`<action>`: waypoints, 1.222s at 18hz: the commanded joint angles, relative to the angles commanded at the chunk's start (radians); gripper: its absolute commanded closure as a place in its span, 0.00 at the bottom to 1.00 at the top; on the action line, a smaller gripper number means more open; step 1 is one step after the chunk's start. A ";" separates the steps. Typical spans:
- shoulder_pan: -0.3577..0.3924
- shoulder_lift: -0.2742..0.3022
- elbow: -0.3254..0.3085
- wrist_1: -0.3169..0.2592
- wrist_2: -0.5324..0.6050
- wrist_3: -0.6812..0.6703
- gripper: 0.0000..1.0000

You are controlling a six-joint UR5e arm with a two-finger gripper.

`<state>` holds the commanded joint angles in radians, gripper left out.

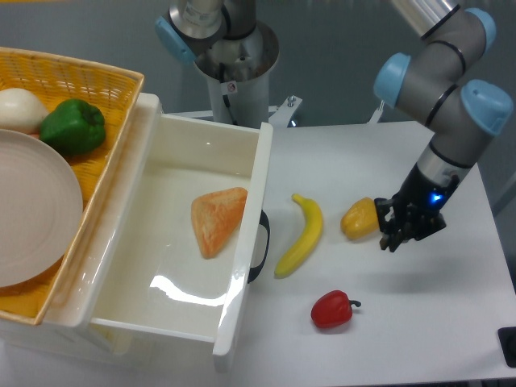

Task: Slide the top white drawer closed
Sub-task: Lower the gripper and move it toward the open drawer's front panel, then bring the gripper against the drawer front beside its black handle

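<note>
Top white drawer (173, 266): pulled far out of the cabinet at the left of the counter (419, 322), tray fully exposed, front panel toward the middle of the counter.
Drawer handle (260, 246): curved, black, on the front panel, facing the banana.
Drawer contents: one orange wedge-shaped piece (216, 219) lying flat on the tray floor.
End effector (397, 234): well above the counter at the right, higher than the yellow pepper; fingers dark and seen edge-on, so whether they are wide or narrow cannot be told. Nothing visibly held.
Yellow pepper (359, 218): on the counter, right of the banana, well below the end effector.
Banana (301, 235): lying lengthwise on the counter between the drawer front and the yellow pepper.
Red pepper (332, 309): on the counter, nearer the camera, apart from the others.
Wicker basket (97, 81): on top of the cabinet at the left, holding a green pepper (74, 126), a white round item (19, 109) and a pale plate (32, 214).
</note>
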<state>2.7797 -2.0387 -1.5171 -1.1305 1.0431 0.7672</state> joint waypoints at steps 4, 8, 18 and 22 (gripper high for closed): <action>-0.049 0.000 0.000 -0.005 0.005 -0.040 0.89; -0.072 0.006 -0.006 -0.011 0.002 -0.054 0.91; -0.098 0.014 -0.002 -0.159 -0.025 -0.043 0.97; -0.109 0.015 0.005 -0.207 -0.061 -0.042 0.97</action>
<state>2.6707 -2.0233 -1.5125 -1.3375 0.9819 0.7256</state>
